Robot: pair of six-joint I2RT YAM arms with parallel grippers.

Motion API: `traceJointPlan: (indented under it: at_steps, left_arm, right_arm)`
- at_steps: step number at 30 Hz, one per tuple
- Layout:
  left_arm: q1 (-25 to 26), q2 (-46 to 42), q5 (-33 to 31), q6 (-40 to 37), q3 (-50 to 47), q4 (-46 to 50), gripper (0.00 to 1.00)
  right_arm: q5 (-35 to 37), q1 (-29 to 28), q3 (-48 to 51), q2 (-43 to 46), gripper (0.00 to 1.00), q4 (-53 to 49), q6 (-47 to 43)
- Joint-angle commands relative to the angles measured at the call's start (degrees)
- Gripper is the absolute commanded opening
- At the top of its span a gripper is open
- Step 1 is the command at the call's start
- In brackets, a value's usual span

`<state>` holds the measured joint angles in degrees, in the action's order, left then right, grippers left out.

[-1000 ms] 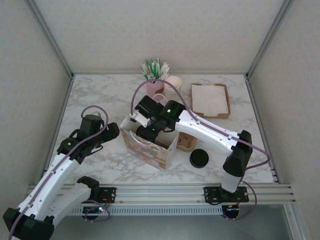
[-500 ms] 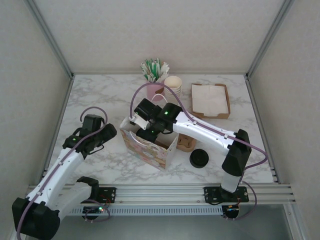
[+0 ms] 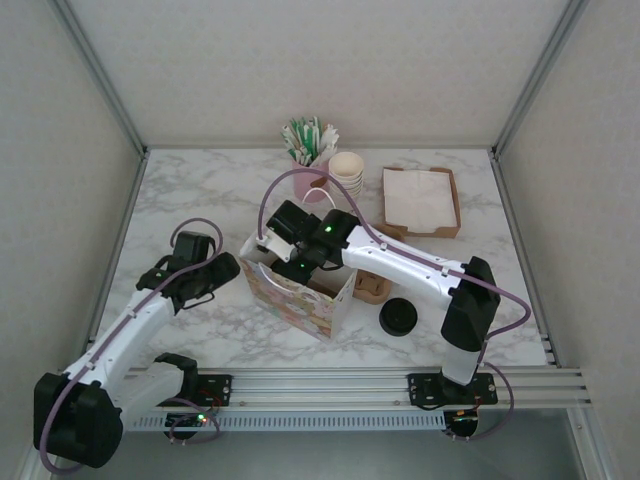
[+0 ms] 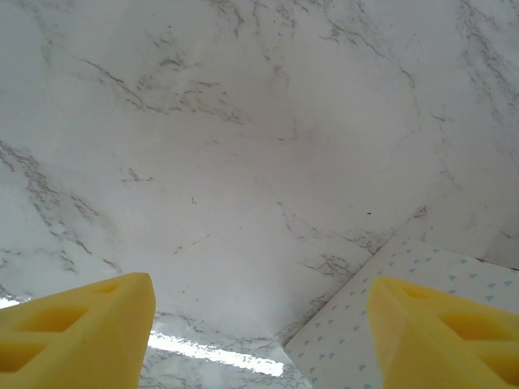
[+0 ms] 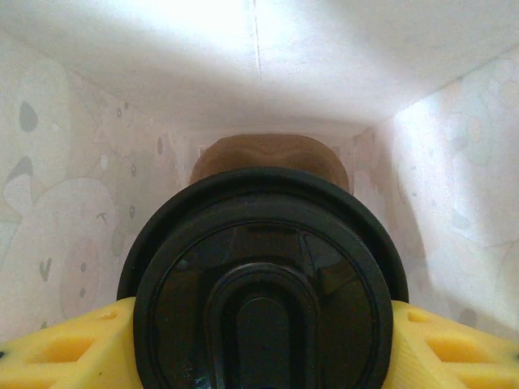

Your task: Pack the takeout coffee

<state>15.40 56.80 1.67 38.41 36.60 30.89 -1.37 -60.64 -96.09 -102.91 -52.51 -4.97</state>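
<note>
Right gripper (image 5: 259, 344) pinches the takeout coffee (image 5: 263, 267) by its sides, upright, down inside the paper bag (image 3: 298, 292); this grip suits a straight lowering. Left gripper (image 4: 259, 328) is spread and empty over the counter (image 4: 243, 146) at the bag's 9 o'clock, probably waiting to steady it.

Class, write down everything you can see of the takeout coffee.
The takeout coffee shows mainly its round, glossy black plastic lid with a raised oval sip section; the cup below is hidden. It is held inside the patterned paper bag, lid facing the wrist camera, clasped at both sides by the yellow fingers of the right gripper. A brown object lies behind it.
</note>
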Motion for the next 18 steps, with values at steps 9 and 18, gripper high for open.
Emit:
traceJointPlan:
  at_steps: [9, 18]
  left_arm:
    - [-0.63, 1.17, 0.59, -0.01, -1.79, -1.54, 0.69]
    - [-0.63, 1.39, 0.27, -0.09, -2.03, -1.40, 0.68]
  right_arm:
    - [0.14, -0.51, 3.89, -2.02, 0.49, 0.29, -0.83]
    - [-0.65, -0.52, 4.51, -1.58, 0.49, -0.32, -0.36]
